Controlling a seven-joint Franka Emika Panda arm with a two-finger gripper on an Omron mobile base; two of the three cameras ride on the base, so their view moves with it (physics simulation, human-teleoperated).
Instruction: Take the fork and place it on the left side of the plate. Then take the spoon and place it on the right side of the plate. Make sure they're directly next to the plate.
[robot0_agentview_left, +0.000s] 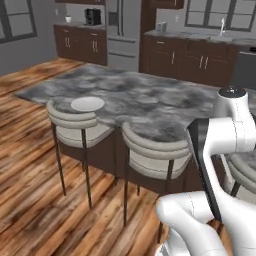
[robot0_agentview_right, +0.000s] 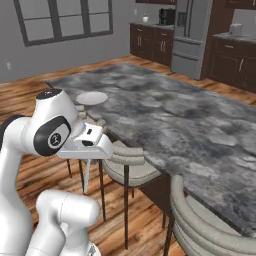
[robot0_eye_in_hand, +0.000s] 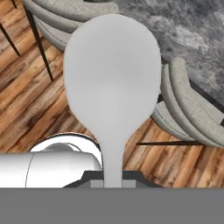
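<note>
The gripper (robot0_agentview_right: 88, 150) hangs near the base, off the counter, jaws pinched on the spoon (robot0_eye_in_hand: 111, 83), bowl pointing down. Judging by this, the spoon step is underway; next comes a carry over the stools (robot0_agentview_left: 150, 150) to the far-left plate (robot0_agentview_left: 87, 104), whose right side looks bare.

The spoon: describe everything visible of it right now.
The spoon is pale silvery-grey and smooth, like matte metal, with a broad oval bowl narrowing into a slim handle. The handle runs down into the shut gripper, which holds it. In the right base view it hangs down from the hand beside a stool, over the wood floor, off the counter.
</note>
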